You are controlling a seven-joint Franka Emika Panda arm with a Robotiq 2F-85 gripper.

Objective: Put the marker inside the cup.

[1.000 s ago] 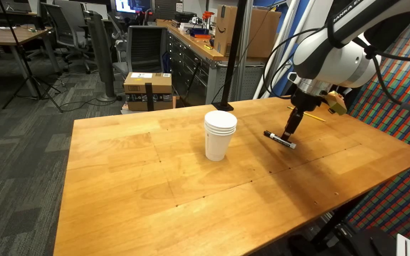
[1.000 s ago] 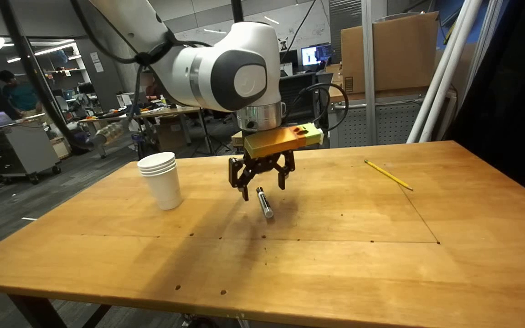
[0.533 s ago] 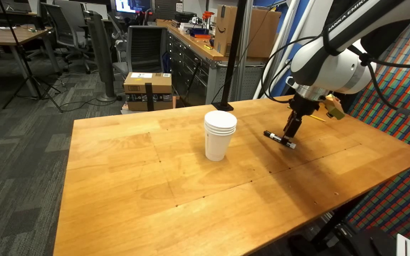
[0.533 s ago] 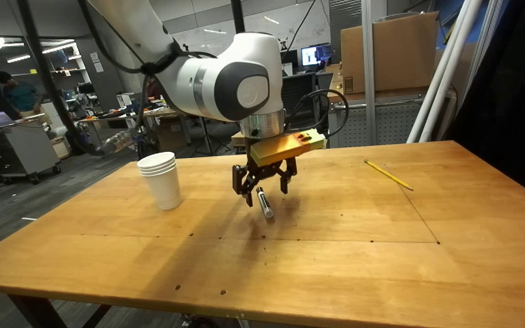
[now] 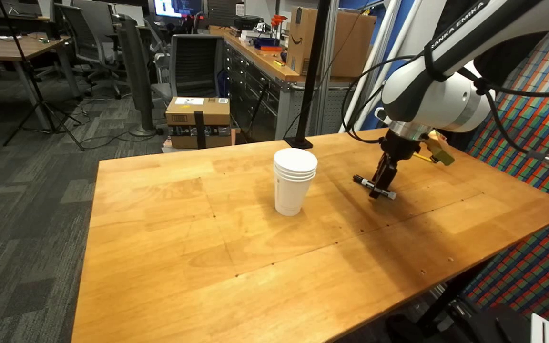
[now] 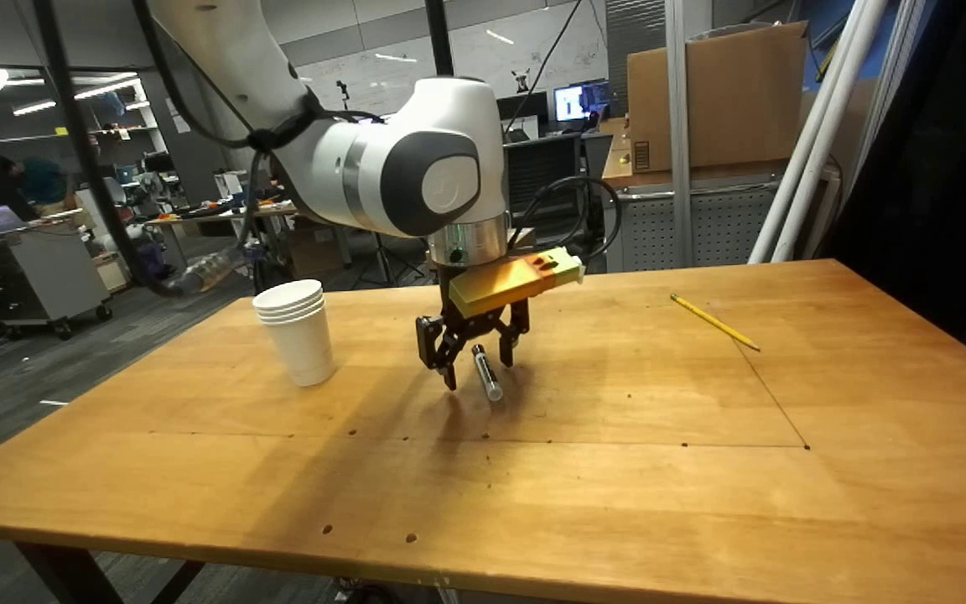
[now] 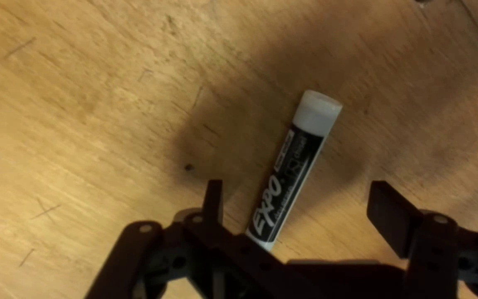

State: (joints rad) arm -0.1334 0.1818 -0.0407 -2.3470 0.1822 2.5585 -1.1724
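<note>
The marker (image 5: 364, 182) lies flat on the table, black with a whitish end; it also shows in an exterior view (image 6: 487, 375) and in the wrist view (image 7: 291, 170). The cup (image 5: 292, 190) is white, upright and at the top of a nested stack of several; it also shows in an exterior view (image 6: 297, 340). My gripper (image 6: 479, 374) is open and low over the table, with its fingers on either side of the marker. In the wrist view the marker lies between the fingertips (image 7: 297, 197), nearer the left finger, and its cap end is hidden by the gripper.
A yellow pencil (image 6: 714, 322) lies on the wooden table (image 6: 617, 503), apart from the gripper. A black post (image 5: 309, 85) stands at the table's far edge behind the cup. Cables hang from the arm.
My gripper has moved down toward the table and its fingers are now lower, around the marker. The marker and the cup have not moved.
</note>
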